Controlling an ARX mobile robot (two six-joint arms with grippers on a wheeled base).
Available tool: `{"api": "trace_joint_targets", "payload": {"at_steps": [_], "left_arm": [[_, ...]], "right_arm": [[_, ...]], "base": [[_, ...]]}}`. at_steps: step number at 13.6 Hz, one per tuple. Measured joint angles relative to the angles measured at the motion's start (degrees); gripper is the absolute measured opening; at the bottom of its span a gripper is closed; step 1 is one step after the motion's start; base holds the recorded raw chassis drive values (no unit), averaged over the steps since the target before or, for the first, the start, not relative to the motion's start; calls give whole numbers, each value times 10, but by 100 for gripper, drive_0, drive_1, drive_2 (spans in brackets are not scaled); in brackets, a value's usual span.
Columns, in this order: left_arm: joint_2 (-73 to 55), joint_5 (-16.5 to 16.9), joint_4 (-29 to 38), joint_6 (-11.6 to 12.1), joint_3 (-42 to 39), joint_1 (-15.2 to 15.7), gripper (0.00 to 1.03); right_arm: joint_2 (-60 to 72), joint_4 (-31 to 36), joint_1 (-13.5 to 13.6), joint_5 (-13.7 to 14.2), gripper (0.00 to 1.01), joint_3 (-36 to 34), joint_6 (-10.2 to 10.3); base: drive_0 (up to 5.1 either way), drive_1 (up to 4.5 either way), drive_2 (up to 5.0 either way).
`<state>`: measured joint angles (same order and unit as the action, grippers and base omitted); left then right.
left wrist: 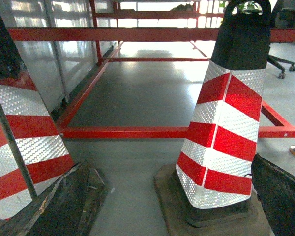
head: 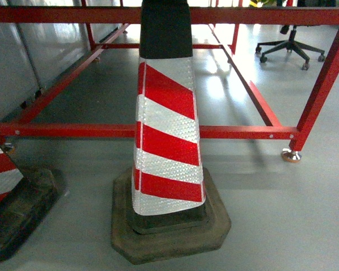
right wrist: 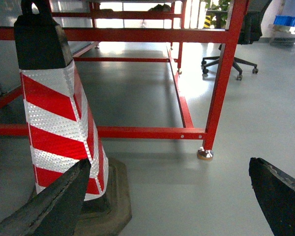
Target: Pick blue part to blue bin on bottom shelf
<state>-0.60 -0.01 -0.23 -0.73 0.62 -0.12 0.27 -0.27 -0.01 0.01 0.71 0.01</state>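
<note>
In the head view a red-and-white striped traffic cone (head: 166,141) with a black top stood on its dark rubber base (head: 169,231) on the grey floor (head: 282,214). Behind it ran the red steel frame (head: 158,131), and a second cone (head: 0,175) showed at the left edge. An office chair (head: 291,45) stood far back on the right. Neither gripper appeared here, nor did any blue part, blue bin or roller shelf.

In the left wrist view the left gripper (left wrist: 172,206) held nothing; its dark fingers (left wrist: 282,194) were spread wide at the lower corners. The cone stood between them, nearer the right finger, and the second cone rose just beyond the left finger.

In the right wrist view the right gripper (right wrist: 167,196) was likewise spread wide and held nothing. The cone stood just beyond its left finger (right wrist: 54,201); the frame's foot (right wrist: 204,154) lay ahead, between the fingers. Blue containers (right wrist: 290,20) showed far back beyond the right finger, too small to identify.
</note>
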Motion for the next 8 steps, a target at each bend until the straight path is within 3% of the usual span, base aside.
{"api": "trace_joint_targets", "payload": {"at_steps": [8], "left_arm": [[0,0,0,0,0,0,98]], "right_arm": [[0,0,0,0,98,0,0]], "base": [[0,0,0]]}}
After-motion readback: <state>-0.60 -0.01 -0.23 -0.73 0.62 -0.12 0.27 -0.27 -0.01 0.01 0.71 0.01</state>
